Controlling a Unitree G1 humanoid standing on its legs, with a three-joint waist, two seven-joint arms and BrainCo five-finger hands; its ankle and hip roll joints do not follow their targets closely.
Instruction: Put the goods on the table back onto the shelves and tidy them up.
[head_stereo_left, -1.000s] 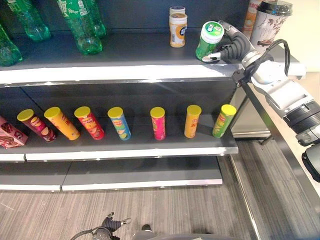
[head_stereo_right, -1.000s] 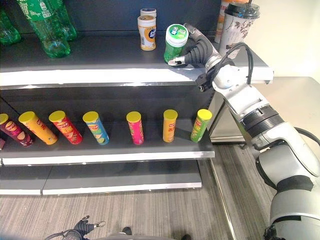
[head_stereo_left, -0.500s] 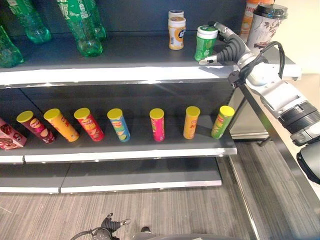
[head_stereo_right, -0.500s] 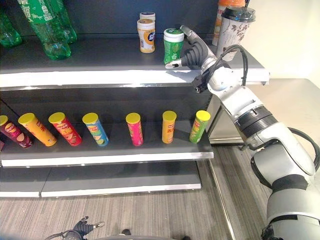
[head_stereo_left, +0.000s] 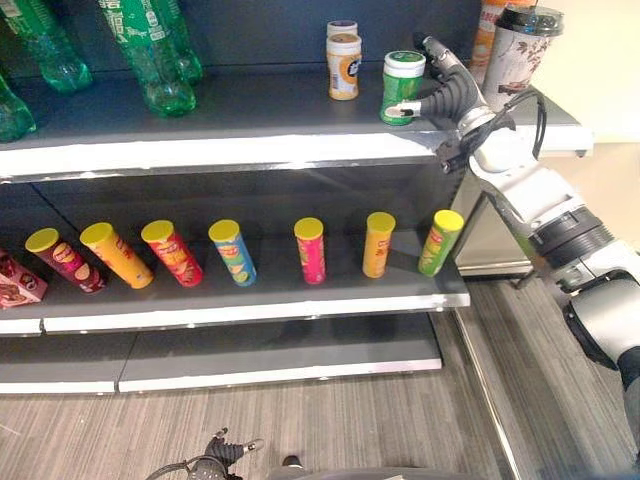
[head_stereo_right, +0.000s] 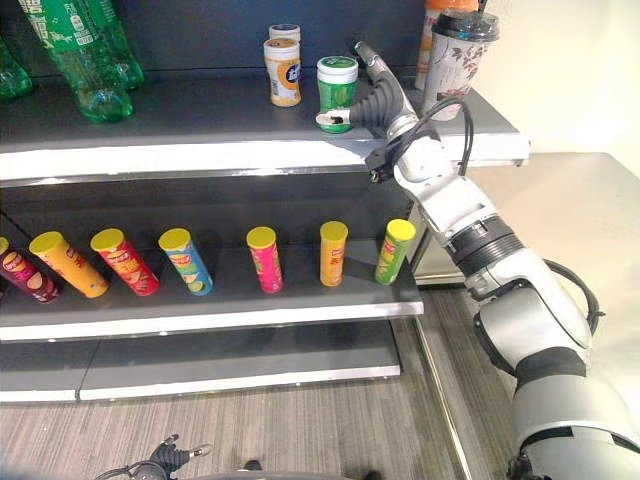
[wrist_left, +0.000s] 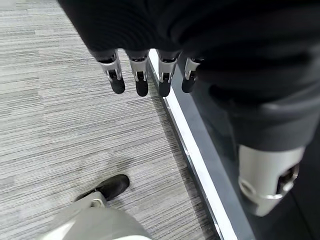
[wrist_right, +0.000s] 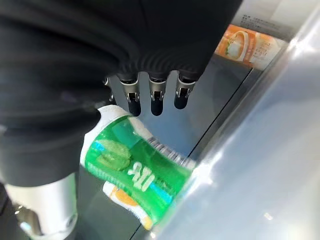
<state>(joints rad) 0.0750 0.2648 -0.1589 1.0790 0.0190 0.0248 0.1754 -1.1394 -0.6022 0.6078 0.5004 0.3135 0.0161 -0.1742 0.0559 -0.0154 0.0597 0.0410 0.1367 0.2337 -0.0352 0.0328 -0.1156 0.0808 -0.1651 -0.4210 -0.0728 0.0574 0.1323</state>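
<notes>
A green canister with a white lid (head_stereo_left: 400, 85) stands upright near the front right of the top shelf (head_stereo_left: 250, 115). My right hand (head_stereo_left: 455, 95) is against its right side. The thumb lies in front of the canister's base and the fingers point straight past its far side. In the right wrist view the canister (wrist_right: 135, 170) sits beside the palm, and the fingers (wrist_right: 155, 97) are straight and clear of it. My left hand (wrist_left: 140, 75) hangs low over the floor with its fingers straight and nothing in it.
Two orange-labelled jars (head_stereo_left: 343, 65) stand left of the canister. A lidded cup (head_stereo_left: 520, 45) and an orange carton are behind the hand. Green bottles (head_stereo_left: 150, 50) fill the shelf's left. Several chip tubes (head_stereo_left: 310, 250) line the middle shelf. A steel table (head_stereo_right: 580, 220) is on the right.
The canister, held tilted a second ago, now stands upright on the top shelf. The right hand's fingers have straightened off it. The camera has shifted slightly.
</notes>
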